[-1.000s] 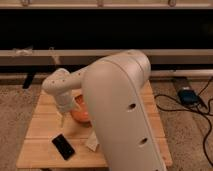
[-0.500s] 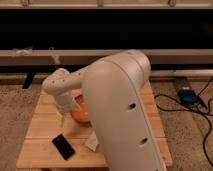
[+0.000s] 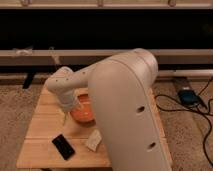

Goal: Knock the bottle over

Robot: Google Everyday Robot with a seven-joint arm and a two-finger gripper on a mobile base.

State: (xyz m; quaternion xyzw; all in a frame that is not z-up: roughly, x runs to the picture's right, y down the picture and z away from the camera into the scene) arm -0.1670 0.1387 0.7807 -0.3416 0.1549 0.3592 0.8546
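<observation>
Wooden bench point(image 3: 37, 147) carries one orange bowl point(image 3: 85, 115), one black slab point(image 3: 63, 146) at its 7 o'clock, one pale packet point(image 3: 93, 140) at 6. One gripper point(image 3: 65, 112) sits at the bowl's 9; it is open.

Dim warm light; tool point(image 3: 68, 107) beside bowl point(image 3: 86, 116)

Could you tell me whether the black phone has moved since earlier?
No; the phone remains near the front edge of the table. The claw hangs left of the orange bowl.
</observation>
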